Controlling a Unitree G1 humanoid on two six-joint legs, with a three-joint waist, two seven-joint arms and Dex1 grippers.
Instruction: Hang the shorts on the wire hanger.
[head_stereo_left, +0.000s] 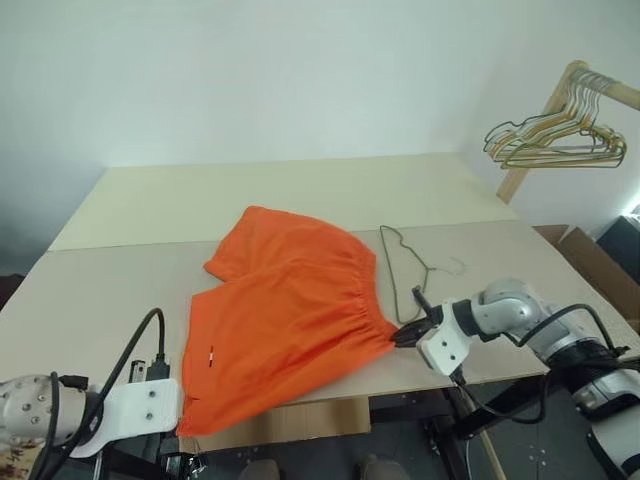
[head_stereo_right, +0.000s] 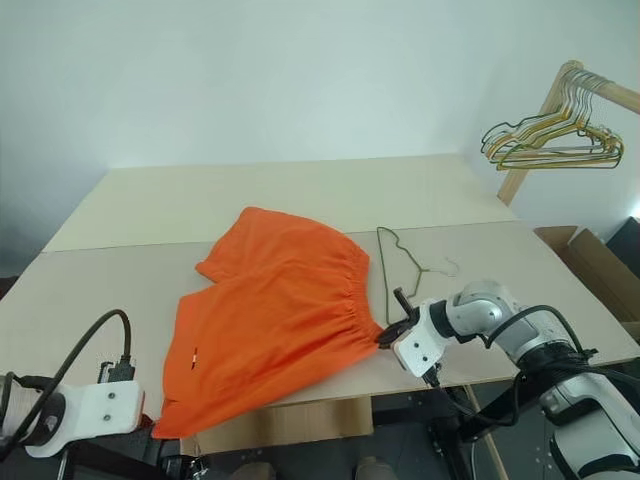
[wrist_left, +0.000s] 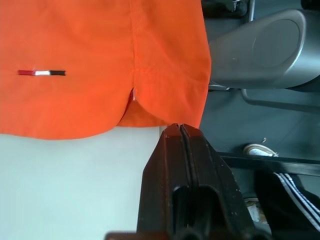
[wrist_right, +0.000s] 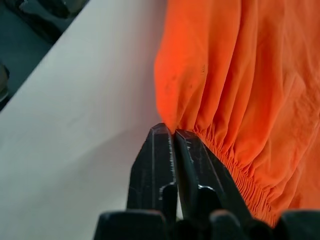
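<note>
One pair of bright orange shorts (head_stereo_left: 285, 320) lies flat on the pale table (head_stereo_left: 100, 290), waistband gathered toward the robot's right, one leg hem overhanging the near edge. A small red, white and dark tag (wrist_left: 41, 73) marks the fabric. One dark wire hanger (head_stereo_left: 402, 275) lies on the table just beside the waistband; its thin outline is hard to trace in full. The left gripper (wrist_left: 181, 131) has its fingers pressed together just off the hem corner, holding nothing. The right gripper (wrist_right: 173, 132) sits at the waistband's end, fingers nearly together; whether cloth is pinched cannot be told. A bunch of hangers (head_stereo_left: 555, 135) hangs on a wooden rack (head_stereo_left: 578, 75), uncountable and partly cut off.
</note>
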